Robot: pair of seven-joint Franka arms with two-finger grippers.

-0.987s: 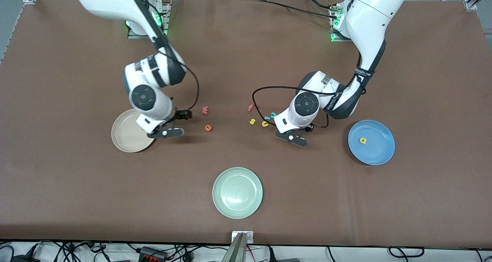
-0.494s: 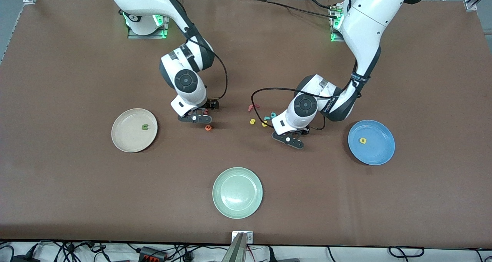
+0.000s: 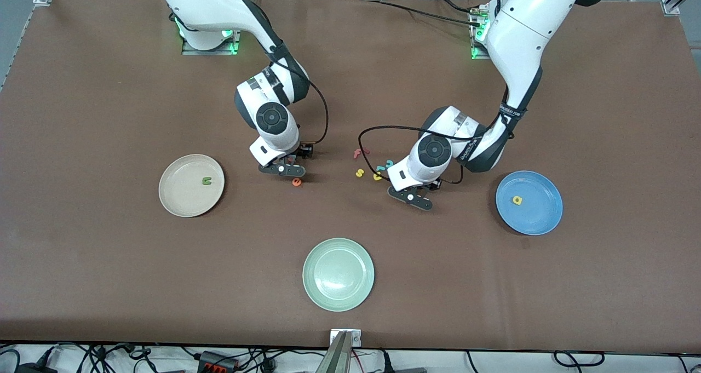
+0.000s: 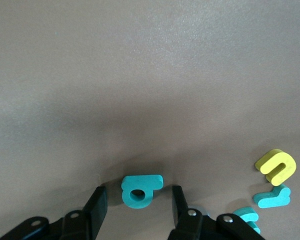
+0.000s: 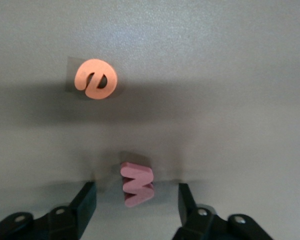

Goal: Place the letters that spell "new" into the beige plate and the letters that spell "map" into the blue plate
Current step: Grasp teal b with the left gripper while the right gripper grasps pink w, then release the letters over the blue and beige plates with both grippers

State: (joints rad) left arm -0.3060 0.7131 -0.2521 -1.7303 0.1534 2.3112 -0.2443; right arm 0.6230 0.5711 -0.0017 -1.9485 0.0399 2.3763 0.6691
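Note:
The beige plate [image 3: 176, 198] holds the green n [image 3: 206, 181]. A yellow a [image 3: 516, 200] lies in the blue plate [image 3: 539, 219]. My right gripper [image 3: 282, 168] [image 5: 135, 192] is low over the table and open. The pink w [image 5: 136, 184] stands between its fingers with a gap on each side; the hand hides it in the front view. The orange e [image 3: 296, 182] [image 5: 96, 79] lies just beside that gripper. My left gripper [image 3: 411, 196] [image 4: 137, 195] is open too, its fingers either side of the teal p [image 4: 140, 189] without touching it.
A red f [image 3: 358, 153], a yellow s [image 3: 360, 172], a yellow u [image 3: 378, 176] [image 4: 276, 166] and teal pieces [image 3: 389, 164] [image 4: 272, 196] lie clustered next to the left gripper. A pale green plate [image 3: 338, 274] sits nearer to the front camera, mid-table.
The right arm swung from over the beige plate, where the green n now shows, to the pink w and came down around it. The left gripper came down slightly.

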